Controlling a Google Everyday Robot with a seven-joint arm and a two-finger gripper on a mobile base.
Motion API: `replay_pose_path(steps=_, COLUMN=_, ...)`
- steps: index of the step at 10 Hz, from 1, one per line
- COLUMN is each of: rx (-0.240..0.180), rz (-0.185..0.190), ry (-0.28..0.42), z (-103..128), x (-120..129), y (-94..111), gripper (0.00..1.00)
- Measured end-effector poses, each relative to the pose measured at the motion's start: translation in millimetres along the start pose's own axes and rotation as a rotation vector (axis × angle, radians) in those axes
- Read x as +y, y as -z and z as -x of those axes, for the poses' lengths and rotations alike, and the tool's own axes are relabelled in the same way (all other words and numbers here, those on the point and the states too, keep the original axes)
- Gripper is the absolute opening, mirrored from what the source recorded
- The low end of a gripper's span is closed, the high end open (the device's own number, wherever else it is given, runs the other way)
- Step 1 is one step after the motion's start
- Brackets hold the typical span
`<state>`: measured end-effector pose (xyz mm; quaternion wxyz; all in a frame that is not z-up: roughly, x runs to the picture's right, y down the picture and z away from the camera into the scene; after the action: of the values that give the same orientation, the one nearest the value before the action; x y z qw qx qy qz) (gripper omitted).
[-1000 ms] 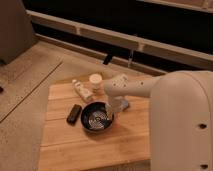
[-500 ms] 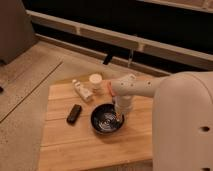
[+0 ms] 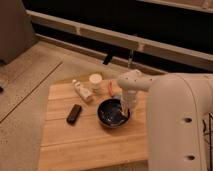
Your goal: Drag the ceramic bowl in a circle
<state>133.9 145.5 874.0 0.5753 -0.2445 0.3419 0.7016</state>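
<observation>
On the wooden desk (image 3: 75,145), the ceramic bowl (image 3: 111,115) sits near the middle, rigid, glossy, likely weighty and chippable, best steered from inside its right wall, where the gripper (image 3: 124,107) dips, fingers closed, seemingly gripping the rim

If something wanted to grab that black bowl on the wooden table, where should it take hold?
Probably the thin rim, from straight above: the bowl sits upright, wide and shallow, likely too broad to span. The gripper, shut, is down at its side nearest the arm, the handiest spot.
</observation>
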Motion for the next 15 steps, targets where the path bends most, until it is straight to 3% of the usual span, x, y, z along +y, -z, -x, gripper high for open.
replay_pose_path(steps=4, rx=-0.037, rz=0.054, ry=0.107, z=17, x=52, y=14, gripper=0.00)
replay_pose_path(steps=6, rx=-0.048, rz=0.093, ry=0.141, z=8, x=76, y=19, gripper=0.00)
replay_pose_path(steps=9, rx=-0.048, rz=0.148, ry=0.153, z=-28, x=102, y=25, gripper=0.00)
replay_pose_path(steps=12, rx=-0.029, rz=0.137, ry=0.141, z=-65, x=96, y=22, gripper=0.00)
replay_pose_path(steps=15, rx=-0.005, rz=0.080, ry=0.063, z=-70, x=54, y=13, gripper=0.00)
